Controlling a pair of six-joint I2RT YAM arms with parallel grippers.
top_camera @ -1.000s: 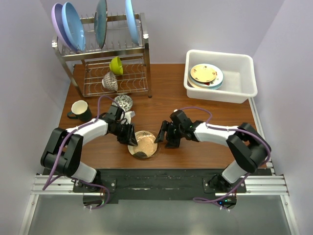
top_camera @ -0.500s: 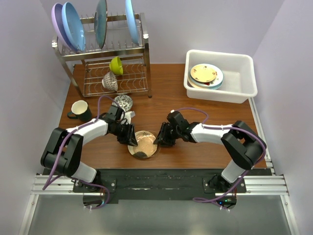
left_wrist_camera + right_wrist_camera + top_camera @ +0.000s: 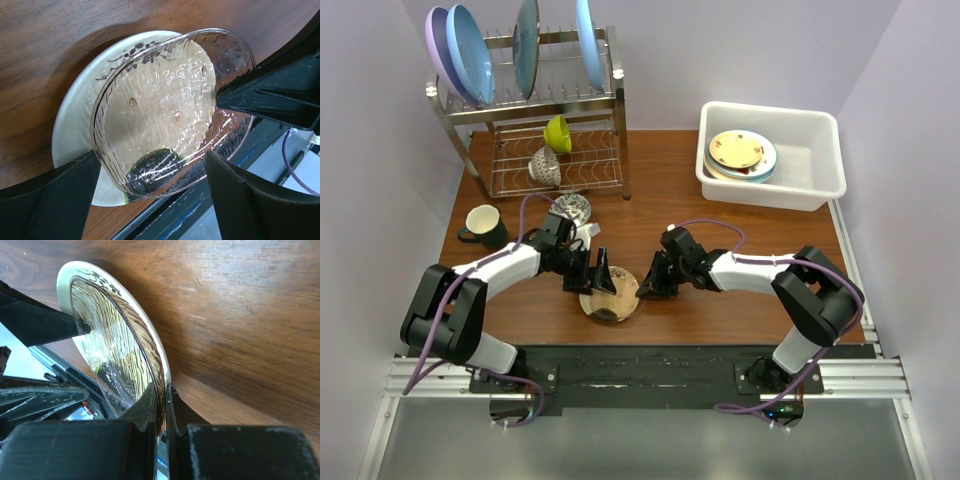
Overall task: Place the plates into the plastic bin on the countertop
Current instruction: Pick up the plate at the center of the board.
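1. Right gripper [image 3: 164, 390]: lower centre of the overhead view, reaching in from the right. Its pincer is closed tight on the right-hand rim of the glass plate [image 3: 165, 115]. Whether the rim of the cream plate [image 3: 75, 130] also sits in the pinch cannot be told.
2. Left gripper [image 3: 598, 276]: just left of the same pair of plates. Its pincer stands wide, one finger on either side of the glass plate's near edge, gripping nothing.
3. Glass plate: clear, with a rippled texture. It is tilted up over the cream plate and offset toward the right of the left wrist view.
4. Cream plate: pale, with dark speckles along one rim, lying under the glass plate. It is on the countertop [image 3: 660, 180], low in the overhead view and close to the table's near edge.
5. Bin [image 3: 820, 120]: white, upper right of the overhead view, on the countertop and well apart from both grippers.
6. Stacked plates [image 3: 742, 152]: in the left half of the bin. The top one is cream with small marks, over a teal-edged one.
7. Wire rack [image 3: 620, 130]: two tiers, upper left. A lilac plate [image 3: 436, 45] and blue plates [image 3: 470, 50] stand on edge in the top tier.
8. Green bowl [image 3: 558, 133]: lower tier of the rack, above a patterned cup [image 3: 545, 167].
9. Dark mug [image 3: 482, 225]: at the left edge of the countertop.
10. Patterned bowl [image 3: 572, 208]: in front of the rack, beside the left arm.
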